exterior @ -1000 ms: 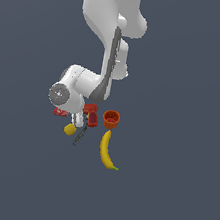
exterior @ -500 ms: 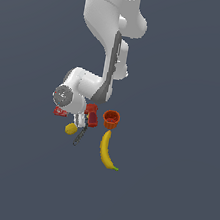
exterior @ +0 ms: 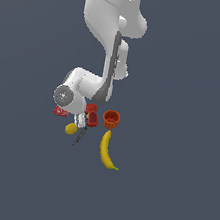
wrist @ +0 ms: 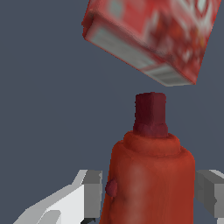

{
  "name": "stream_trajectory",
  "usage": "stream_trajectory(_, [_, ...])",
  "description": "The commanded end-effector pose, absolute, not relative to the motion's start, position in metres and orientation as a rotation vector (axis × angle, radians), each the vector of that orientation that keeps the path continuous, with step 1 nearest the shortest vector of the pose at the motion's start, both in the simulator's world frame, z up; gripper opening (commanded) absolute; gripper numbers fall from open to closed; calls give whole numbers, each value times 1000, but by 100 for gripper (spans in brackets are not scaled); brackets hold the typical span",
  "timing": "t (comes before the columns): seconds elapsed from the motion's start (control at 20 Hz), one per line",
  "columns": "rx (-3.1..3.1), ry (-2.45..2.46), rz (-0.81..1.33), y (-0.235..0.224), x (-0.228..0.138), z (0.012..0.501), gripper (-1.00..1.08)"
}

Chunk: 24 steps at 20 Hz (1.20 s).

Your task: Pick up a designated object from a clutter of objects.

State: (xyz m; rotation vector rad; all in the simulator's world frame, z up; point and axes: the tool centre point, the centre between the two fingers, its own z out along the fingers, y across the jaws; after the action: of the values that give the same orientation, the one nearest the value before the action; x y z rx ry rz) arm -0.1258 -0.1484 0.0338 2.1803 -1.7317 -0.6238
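The end effector (wrist: 148, 192) is standing low over the clutter, and its 2 fingers (wrist: 89, 192) are sitting on either side of the red squeeze bottle (wrist: 151, 175), because this is the object to be picked. In the wrist view the fingers are appearing just beside the bottle body, 1 on each side; I cannot tell if they are already pressing it, so the jaws are looking partly open around it, not yet surely gripping.

In the exterior view the bottle (exterior: 92, 115) is lying on the table (exterior: 169, 193) between the flat red box (exterior: 60, 111) and the orange-red cup (exterior: 111, 119). The lemon (exterior: 71, 129), the black wrench (exterior: 79, 137) and the banana (exterior: 107, 152) are resting near, so I judge that a straight descent is avoiding them.

The dark tip (wrist: 150, 113) is pointing toward the box (wrist: 151, 37).
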Motion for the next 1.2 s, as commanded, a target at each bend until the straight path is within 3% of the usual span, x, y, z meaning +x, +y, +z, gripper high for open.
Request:
stream_trajectory(0.0, [2160,-1736,-641,-153,-134,28,-100])
stream_trajectory(0.6, [2179,-1732,-625,-143,-120,56,-100])
stream_trajectory(1.15, [2174,-1732,-628,-122,-97,138,-100])
